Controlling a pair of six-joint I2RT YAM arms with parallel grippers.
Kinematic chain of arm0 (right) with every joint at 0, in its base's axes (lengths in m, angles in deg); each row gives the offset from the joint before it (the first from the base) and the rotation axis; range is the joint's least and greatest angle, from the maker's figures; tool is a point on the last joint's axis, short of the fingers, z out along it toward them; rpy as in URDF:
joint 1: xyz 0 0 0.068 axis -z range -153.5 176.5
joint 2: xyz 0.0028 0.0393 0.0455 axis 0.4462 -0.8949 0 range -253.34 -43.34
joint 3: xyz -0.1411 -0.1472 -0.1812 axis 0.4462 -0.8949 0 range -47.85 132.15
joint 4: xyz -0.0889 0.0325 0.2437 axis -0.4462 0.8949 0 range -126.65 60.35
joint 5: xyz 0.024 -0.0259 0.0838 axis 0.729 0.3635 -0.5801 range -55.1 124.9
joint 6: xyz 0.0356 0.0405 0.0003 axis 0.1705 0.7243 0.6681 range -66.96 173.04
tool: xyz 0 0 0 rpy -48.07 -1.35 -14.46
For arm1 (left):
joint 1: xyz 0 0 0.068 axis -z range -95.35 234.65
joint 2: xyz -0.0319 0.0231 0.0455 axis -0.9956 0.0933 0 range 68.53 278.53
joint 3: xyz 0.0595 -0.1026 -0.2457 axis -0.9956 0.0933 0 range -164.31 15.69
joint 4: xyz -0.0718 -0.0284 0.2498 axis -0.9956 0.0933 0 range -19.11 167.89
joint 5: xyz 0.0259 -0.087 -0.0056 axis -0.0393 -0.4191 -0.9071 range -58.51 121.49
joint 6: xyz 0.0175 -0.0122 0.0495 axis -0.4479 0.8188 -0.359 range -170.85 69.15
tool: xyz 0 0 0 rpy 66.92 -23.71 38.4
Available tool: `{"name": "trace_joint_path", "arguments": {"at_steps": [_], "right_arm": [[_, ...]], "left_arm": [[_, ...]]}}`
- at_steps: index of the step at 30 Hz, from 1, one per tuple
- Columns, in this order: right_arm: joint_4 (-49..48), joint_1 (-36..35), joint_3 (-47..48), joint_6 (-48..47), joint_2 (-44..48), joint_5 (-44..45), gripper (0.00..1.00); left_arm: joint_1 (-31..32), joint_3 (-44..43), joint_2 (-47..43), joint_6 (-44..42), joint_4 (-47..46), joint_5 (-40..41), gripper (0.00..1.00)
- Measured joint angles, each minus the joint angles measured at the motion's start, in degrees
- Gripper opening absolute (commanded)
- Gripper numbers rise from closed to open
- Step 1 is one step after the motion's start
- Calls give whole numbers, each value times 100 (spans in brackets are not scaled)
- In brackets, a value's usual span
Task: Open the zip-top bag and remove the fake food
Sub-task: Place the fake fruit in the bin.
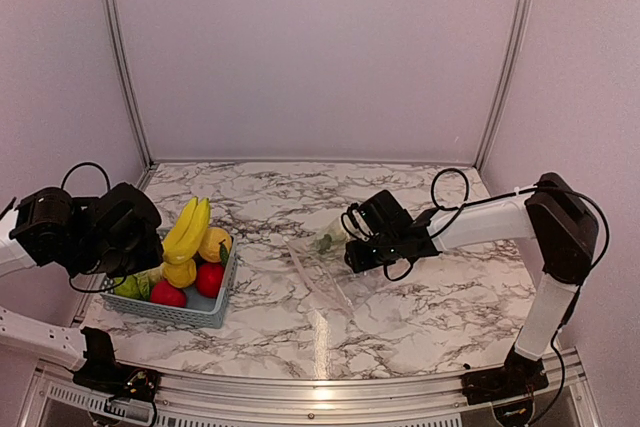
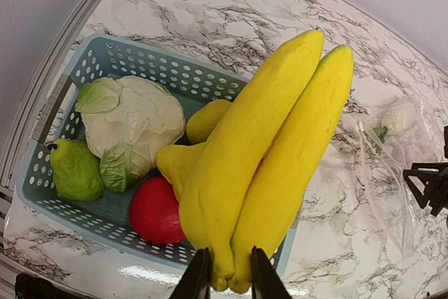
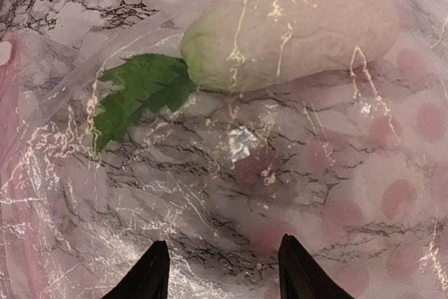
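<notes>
Left gripper [image 2: 225,281] pinched on the lower end of the bananas [image 2: 266,152], which stand upright over the blue basket [image 2: 140,57]. Cabbage [image 2: 133,120], pear [image 2: 73,169] and red apple [image 2: 155,209] lie in it. Zip-top bag [image 3: 231,194] lies flat on the marble table [image 1: 430,317], centre-right, white radish [image 3: 294,29] inside. Right gripper [image 3: 220,271] is just over the bag, fingers spread.

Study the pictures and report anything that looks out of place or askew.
The bananas stand out: they rear up on end above the blue basket, pinched at one end by the left pincer, while the other food sits low inside. A white leafy vegetable is alone inside the clear bag.
</notes>
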Motion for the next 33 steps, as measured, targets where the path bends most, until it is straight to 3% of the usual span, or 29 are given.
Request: {"name": "trace_joint_path", "arguments": {"at_steps": [14, 27, 33], "right_arm": [[-94, 0, 0, -146, 0, -256, 51], [-177, 0, -37, -267, 17, -380, 51], [-203, 0, -103, -267, 57, -393, 51]], "left_arm": [[-229, 433, -348, 1416, 695, 549, 20], [-516, 990, 271, 1762, 758, 732, 20], [-542, 1180, 372, 1790, 767, 734, 34]]}}
